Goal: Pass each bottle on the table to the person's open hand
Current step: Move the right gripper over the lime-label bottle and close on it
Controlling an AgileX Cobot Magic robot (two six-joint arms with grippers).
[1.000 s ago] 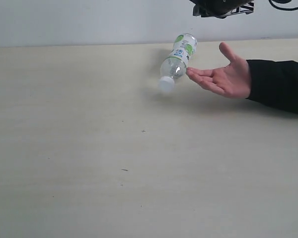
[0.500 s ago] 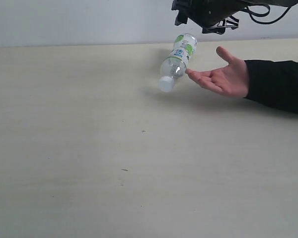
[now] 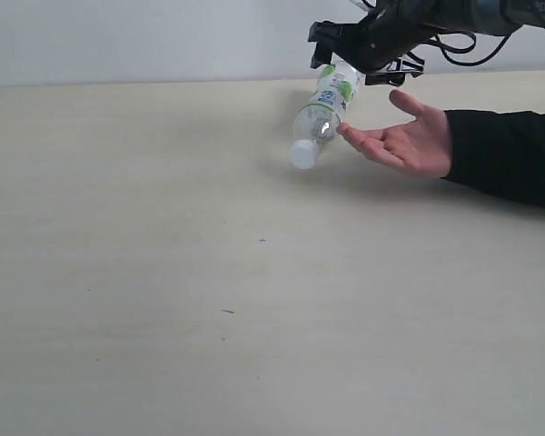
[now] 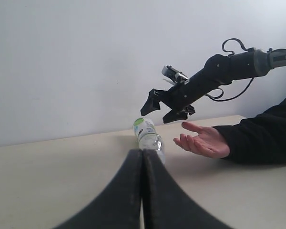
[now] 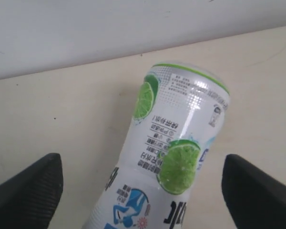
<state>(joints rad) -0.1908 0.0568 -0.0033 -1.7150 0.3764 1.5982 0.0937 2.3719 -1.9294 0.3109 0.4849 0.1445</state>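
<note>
A single bottle (image 3: 324, 111) with a green-white lime label and white cap lies on the table (image 3: 163, 272), its cap pointing toward the near side. The other bottles are out of view. The person's open hand (image 3: 409, 141) rests palm up just to the right, fingertips almost touching the bottle. My right gripper (image 3: 352, 60) hangs open over the bottle's base end, and its fingers (image 5: 26, 191) are still above the bottle (image 5: 176, 143) without touching it. My left gripper (image 4: 142, 152) is shut and empty, well above the table, facing the bottle (image 4: 148, 136) and the hand (image 4: 202, 143).
A pale wall runs behind the table's far edge. The person's black sleeve (image 3: 509, 154) lies along the right side. Bare tabletop with a few dark specks (image 3: 262, 240) spreads across the left and the front.
My right arm has come down from the top edge of the exterior view and now hangs above the bottle's base end. The bottle has not moved, and the hand barely shifted.
</note>
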